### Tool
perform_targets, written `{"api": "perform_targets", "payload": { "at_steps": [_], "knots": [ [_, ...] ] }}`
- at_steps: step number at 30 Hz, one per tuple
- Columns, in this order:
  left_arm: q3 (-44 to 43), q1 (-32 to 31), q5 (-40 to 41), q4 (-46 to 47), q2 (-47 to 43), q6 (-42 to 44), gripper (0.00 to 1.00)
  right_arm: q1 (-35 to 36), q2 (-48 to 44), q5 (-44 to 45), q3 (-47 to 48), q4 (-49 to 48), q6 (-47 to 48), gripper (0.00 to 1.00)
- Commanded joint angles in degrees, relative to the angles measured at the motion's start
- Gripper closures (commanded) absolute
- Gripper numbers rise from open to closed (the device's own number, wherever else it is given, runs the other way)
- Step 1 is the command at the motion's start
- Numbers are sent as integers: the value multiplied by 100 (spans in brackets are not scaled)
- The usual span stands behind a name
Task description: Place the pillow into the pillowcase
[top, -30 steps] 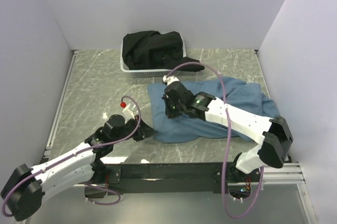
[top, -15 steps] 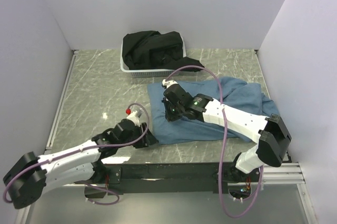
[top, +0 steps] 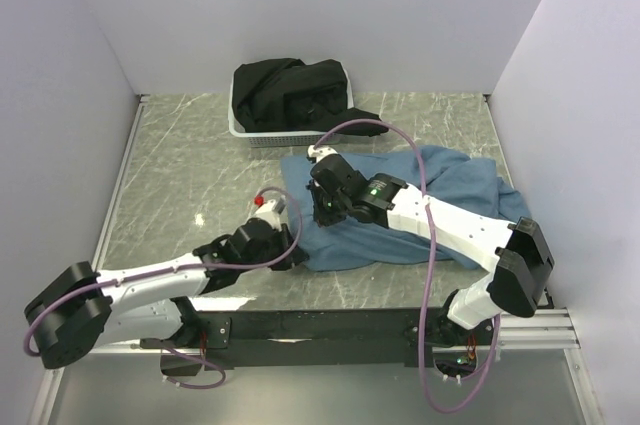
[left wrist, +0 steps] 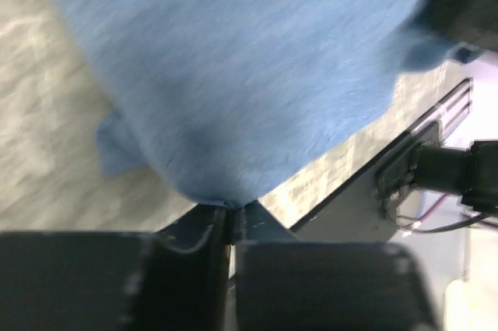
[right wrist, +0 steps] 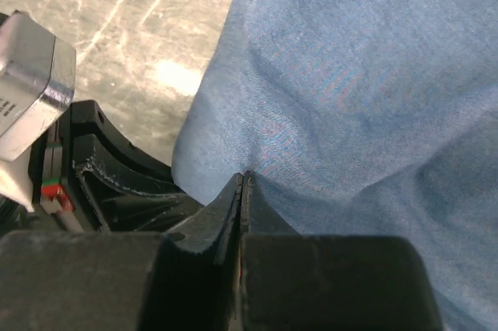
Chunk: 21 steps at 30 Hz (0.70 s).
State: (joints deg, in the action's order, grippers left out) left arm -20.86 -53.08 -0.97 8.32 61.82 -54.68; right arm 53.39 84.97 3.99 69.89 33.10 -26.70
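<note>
The slate-blue pillowcase (top: 450,190) lies bulging on the right half of the table. No cream pillow shows in any view. My left gripper (top: 296,253) is at the pillowcase's near-left corner, shut on a fold of the blue fabric (left wrist: 249,74), with the fingertips pinched together (left wrist: 228,208). My right gripper (top: 325,213) is on the left part of the pillowcase, a little beyond the left one. It is shut on a pinch of the blue fabric (right wrist: 350,97), with its tips together (right wrist: 243,177). The left gripper's black body (right wrist: 117,183) shows just beside it.
A white basket (top: 240,128) holding a black cloth (top: 295,90) stands at the back centre, just beyond the pillowcase. White walls close in the table on three sides. A black rail (top: 400,320) runs along the near edge.
My left arm has moved down a little at the pillowcase's near-left corner and now grips it. My right gripper has stayed on the fabric, shifting only slightly.
</note>
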Motion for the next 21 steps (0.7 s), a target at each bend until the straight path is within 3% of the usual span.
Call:
{"api": "perform_targets", "payload": {
  "at_steps": [1, 3, 6, 8, 10, 12, 14, 18, 21],
  "knots": [
    [-637, -158, -43, 145, 216, 300, 99, -153, -279, 286, 657, 196, 217, 100],
    [-1076, -220, -201, -757, -291, 291, 99, -363, -305, 541, 1007, 494, 279, 100],
    [-2278, -116, 79, -3189, -1460, 396, 99, -487, -411, 857, 565, 286, 262, 100],
    [-3225, 565, 212, -4071, -1804, 755, 99, -365, -280, 693, 107, 136, 113, 100],
    [-3538, 1200, -68, -4926, -1657, 1167, 99, 90, -78, 348, -693, -522, -185, 100],
    [-3163, 1721, -665, -4753, -1419, 1196, 99, 881, 238, 427, -1021, -857, -493, 100],
    [-2399, 1757, -1106, -4288, -1331, 1100, 99, 1059, 449, 445, -1039, -788, -564, 100],
    [-1431, 1740, -1790, -3235, -1418, 600, 99, 264, -523, 403, -1021, -612, -363, 100],
    [-903, 1669, -1846, -3187, -1690, 388, 99, -152, -1236, 278, -679, -367, -204, 100]
  ]
}}
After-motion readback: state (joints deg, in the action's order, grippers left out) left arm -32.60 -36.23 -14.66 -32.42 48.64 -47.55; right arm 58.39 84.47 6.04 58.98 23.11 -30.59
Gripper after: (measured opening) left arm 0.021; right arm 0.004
